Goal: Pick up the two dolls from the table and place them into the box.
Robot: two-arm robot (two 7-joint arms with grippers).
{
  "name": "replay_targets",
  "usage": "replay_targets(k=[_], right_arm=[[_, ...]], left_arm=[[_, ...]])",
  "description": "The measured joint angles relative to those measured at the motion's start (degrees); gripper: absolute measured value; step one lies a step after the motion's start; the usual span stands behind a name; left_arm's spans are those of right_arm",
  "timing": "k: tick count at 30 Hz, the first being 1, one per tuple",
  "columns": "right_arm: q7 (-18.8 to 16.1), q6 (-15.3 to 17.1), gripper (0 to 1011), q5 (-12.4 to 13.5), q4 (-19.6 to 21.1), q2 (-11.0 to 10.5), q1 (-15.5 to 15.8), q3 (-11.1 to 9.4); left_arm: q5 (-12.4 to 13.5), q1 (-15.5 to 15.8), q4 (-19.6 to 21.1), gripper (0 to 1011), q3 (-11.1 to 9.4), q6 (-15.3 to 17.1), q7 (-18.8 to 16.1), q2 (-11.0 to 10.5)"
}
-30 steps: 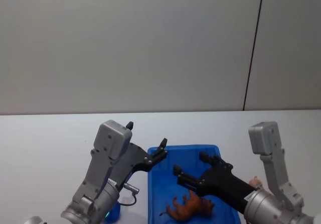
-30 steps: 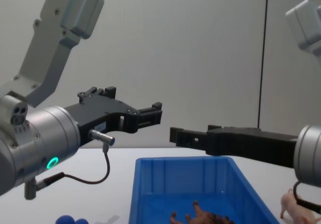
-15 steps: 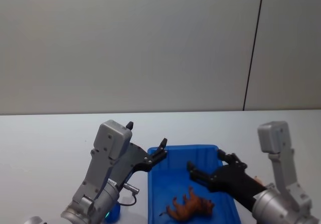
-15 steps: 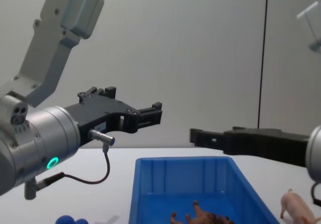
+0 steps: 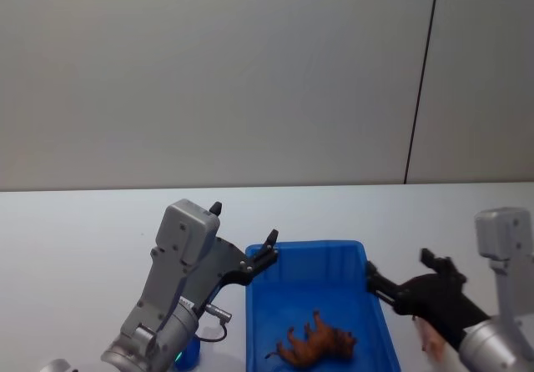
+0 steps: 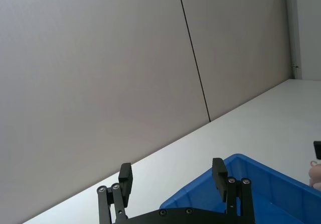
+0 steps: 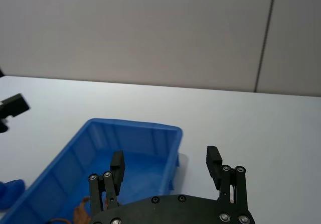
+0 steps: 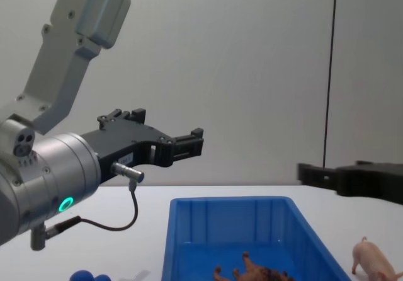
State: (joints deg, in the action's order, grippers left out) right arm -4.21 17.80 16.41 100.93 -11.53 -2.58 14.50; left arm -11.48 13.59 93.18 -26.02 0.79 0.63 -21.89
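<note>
Left arm: we see the left gripper (image 5: 244,223) raised above the table (image 5: 83,238), at the box's far left corner, pointing forward.
Left jaws: we find them spread wide with nothing between them; in the left wrist view the two black fingers (image 6: 125,176) stand well apart against the table and the box.
Right arm: we see the right gripper (image 5: 399,265) held up just beside the right wall of the box (image 5: 304,247), above the tabletop.
Right jaws: spread apart and empty; in the right wrist view they frame a corner of the box.
Brown doll: we find the brown doll (image 5: 315,343) lying on the floor of the box, toward its near end, with its thin legs showing; no gripper touches it. In the chest view it shows low inside the blue walls.
Pig: the pink pig doll (image 8: 374,259) stands upright on the table, outside the box and to its right, close to the right wall. In the head view it is partly hidden behind the right gripper.
Box: bright blue, open on top, resting on the table between the two arms.
Other: a small blue object (image 8: 88,276) lies on the table left of the box, below the left arm; we cannot tell what it is.
</note>
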Motion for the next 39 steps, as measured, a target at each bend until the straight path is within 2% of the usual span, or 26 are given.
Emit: replay_targets(k=[10, 16, 26, 39], right_arm=[[6.68, -0.88, 1001, -0.54, 1.98, -1.5, 2.72, -1.53], [9.18, -1.25, 1001, -0.89, 2.14, -1.99, 3.94, -2.08], [10.94, -1.68, 1001, -1.22, 0.47, -2.05, 5.0, -2.49], [10.6, -1.7, 1001, -1.25, -3.34, -1.36, 5.29, -2.49]], left_arm=[[0.0, 0.0, 0.0, 1001, 0.0, 0.0, 0.0, 0.0], [0.0, 0.0, 0.0, 1001, 0.0, 0.0, 0.0, 0.0], [0.0, 0.0, 0.0, 1001, 0.0, 0.0, 0.0, 0.0], [0.0, 0.0, 0.0, 1001, 0.0, 0.0, 0.0, 0.0]])
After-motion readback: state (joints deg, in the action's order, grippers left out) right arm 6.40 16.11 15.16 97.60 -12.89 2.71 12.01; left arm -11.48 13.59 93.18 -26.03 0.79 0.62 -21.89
